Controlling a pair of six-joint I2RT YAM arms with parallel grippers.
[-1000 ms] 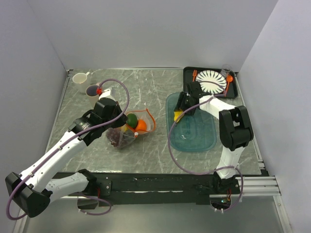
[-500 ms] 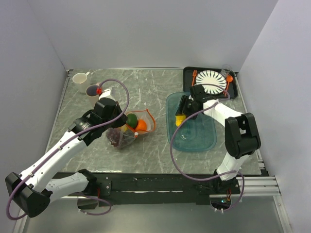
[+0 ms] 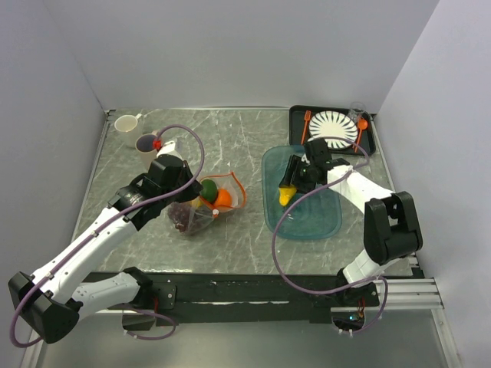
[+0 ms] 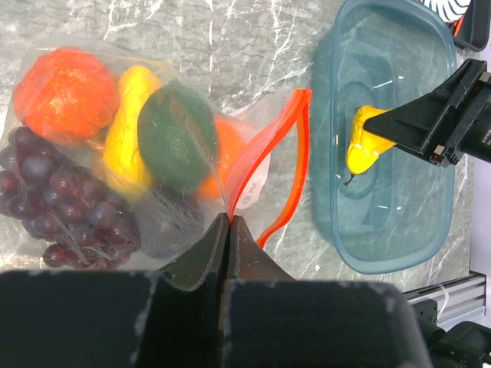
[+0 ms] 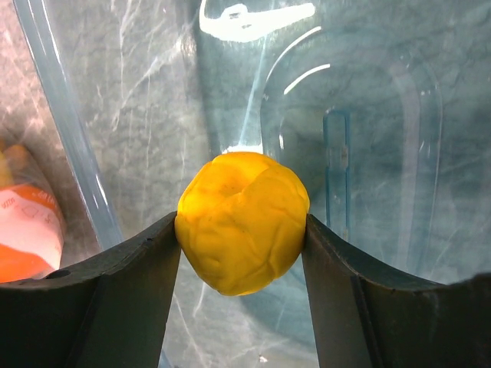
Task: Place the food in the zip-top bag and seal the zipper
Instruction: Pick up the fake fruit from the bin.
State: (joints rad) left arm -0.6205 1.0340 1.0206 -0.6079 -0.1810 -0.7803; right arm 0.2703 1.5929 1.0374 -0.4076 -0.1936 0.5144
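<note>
- The yellow pear (image 4: pixel 359 146) is the one piece of food not yet bagged. It sits clamped between the two dark fingers of the right gripper (image 5: pixel 240 228), which are spread only as far as the fruit's width and press it on both sides.
- In the overhead view, the pear is in the left half of the teal tray (image 3: pixel 322 222), right of centre in the frame. Whether it is already clear of the tray floor I cannot tell.
- Over the last second the pear has slid a little toward the bottom of the frame, staying inside the tray. The right arm's elbow has swung out toward the lower right. I read this as the pear being shifted within the tray, not yet carried toward the bag.
- The zip-top bag (image 4: pixel 247 188) lies on the marble table (image 3: pixel 230 138) left of centre, well apart from the pear.
- Inside it are an orange (image 4: pixel 65 84), a grape bunch (image 4: pixel 54 199), a green piece (image 4: pixel 176 138) and a yellow piece (image 4: pixel 126 138).
- The zipper (image 4: pixel 301 146) is unsealed: its two orange-red strips part into an open loop facing the tray.
- The left gripper (image 4: pixel 229 226) is pinched fully closed on the bag's edge just by the mouth. It has not moved in the last second and is holding the opening up.
- Judgement: one fruit remains to go in, then the seal. The floppy mouth is narrow, so the pear needs a careful approach.
</note>
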